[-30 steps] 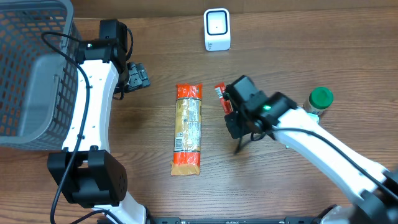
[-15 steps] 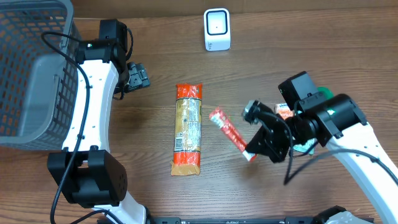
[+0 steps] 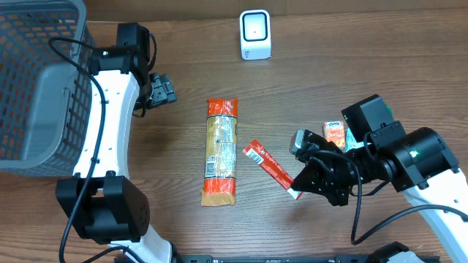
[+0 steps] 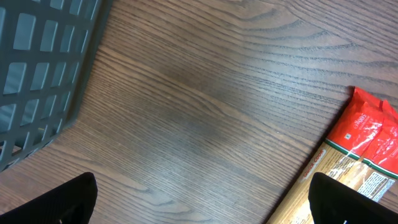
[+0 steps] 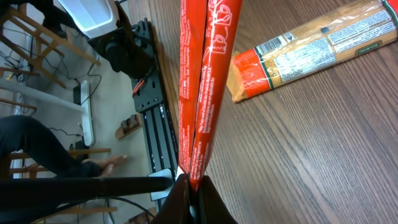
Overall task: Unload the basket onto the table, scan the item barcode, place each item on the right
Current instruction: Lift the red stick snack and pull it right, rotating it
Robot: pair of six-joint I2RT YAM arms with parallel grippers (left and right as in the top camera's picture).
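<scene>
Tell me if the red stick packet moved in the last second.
Yes. The red stick packet, held by the right gripper, moved farther from the scanner.

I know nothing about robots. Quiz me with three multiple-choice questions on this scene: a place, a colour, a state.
1. Where is the pasta packet? A on the table; B in the left fingers; C in the right fingers.
2. The stick packet's colour? A red; B blue; C green.
3. Which fingers hold something? A left; B right; C both.
1 A, lying flat on the wood. 2 A, red wrapper. 3 B, right shut on the stick packet, left open, empty.
</scene>
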